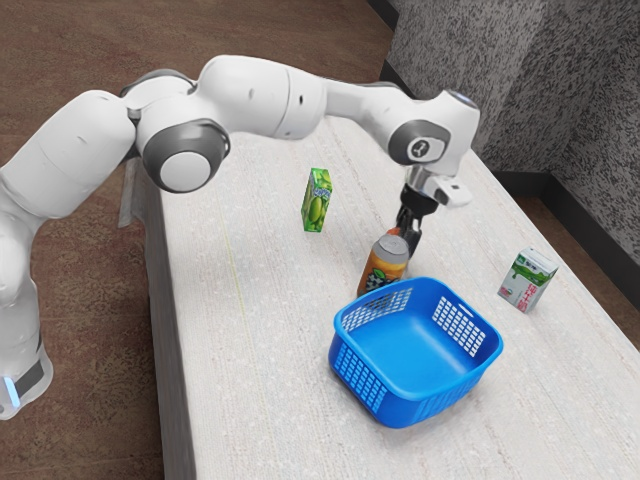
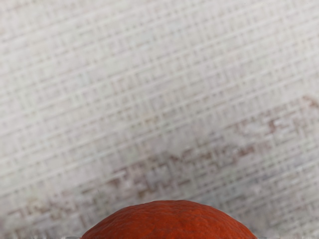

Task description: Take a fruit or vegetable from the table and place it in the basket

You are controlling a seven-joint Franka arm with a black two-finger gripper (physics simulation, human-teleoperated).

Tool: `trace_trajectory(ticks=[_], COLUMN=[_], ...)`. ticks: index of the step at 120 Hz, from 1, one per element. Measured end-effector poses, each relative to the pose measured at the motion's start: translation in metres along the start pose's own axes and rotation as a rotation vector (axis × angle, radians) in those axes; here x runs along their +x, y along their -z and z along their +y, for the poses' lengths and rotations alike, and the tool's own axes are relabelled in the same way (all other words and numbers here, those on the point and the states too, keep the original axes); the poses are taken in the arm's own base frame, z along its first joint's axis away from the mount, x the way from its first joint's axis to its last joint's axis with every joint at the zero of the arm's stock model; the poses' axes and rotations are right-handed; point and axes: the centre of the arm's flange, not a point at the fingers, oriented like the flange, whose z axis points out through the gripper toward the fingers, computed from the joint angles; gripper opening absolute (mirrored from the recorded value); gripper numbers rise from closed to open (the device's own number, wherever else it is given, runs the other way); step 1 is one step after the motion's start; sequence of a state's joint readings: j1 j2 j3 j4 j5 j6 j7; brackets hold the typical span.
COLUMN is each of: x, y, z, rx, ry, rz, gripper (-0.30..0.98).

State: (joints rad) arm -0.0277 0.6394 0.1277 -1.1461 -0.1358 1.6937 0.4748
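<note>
In the exterior view my gripper [image 1: 408, 228] is low over the table, just behind the orange can. A small part of an orange-red fruit [image 1: 394, 232] shows right beside the gripper, above the can's top; the can hides the rest. The wrist view has the rounded, dimpled top of the same fruit [image 2: 169, 221] at its lower edge, close under my hand. Whether the gripper holds it cannot be made out. The blue basket [image 1: 415, 388] stands upright in front of the can, with nothing visible inside.
The orange can [image 1: 384, 268] stands between the gripper and the basket, close to the basket's rim. A green juice box [image 1: 317, 201] is farther toward the exterior view's left. A white and green carton [image 1: 527, 281] stands toward its right on the pale table [image 1: 260, 330].
</note>
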Motion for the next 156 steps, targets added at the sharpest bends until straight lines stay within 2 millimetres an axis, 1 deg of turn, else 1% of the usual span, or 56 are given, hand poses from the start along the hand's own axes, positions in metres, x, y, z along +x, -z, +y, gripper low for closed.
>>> trace_trajectory(ticks=[34, 50, 60, 66, 68, 74, 80, 83, 86, 91, 99, 104, 111, 123, 138, 144, 156], x=[0.002, 0.001, -0.002, -0.009, -0.012, -0.028, -0.045, -0.052, -0.057, -0.057, -0.052, -0.047, -0.045, -0.045, -0.040, -0.037, -0.033], y=[0.048, 0.079, 0.105, 0.128, 0.137, 0.176, 0.211, 0.222, 0.231, 0.239, 0.245, 0.244, 0.238, 0.225, 0.193, 0.176, 0.148], z=[-0.001, -0.004, -0.002, 0.002, 0.005, 0.017, 0.036, 0.046, 0.061, 0.091, 0.141, 0.172, 0.200, 0.225, 0.256, 0.268, 0.279], rx=[0.069, 0.109, 0.132, 0.145, 0.149, 0.160, 0.159, 0.153, 0.142, 0.120, 0.087, 0.072, 0.058, 0.042, 0.010, -0.002, -0.016], ry=[-0.012, -0.010, -0.013, -0.017, -0.018, -0.026, -0.043, -0.053, -0.072, -0.117, -0.198, -0.248, -0.289, -0.316, -0.346, -0.358, -0.357], rz=[0.071, 0.120, 0.161, 0.192, 0.203, 0.246, 0.279, 0.287, 0.293, 0.299, 0.303, 0.295, 0.275, 0.239, 0.170, 0.142, 0.101], gripper=[0.36, 0.36, 0.35, 0.35, 0.35, 0.34, 0.36, 0.36, 0.36, 0.36, 0.36, 0.36, 0.35, 0.36, 0.35, 0.35, 0.35])
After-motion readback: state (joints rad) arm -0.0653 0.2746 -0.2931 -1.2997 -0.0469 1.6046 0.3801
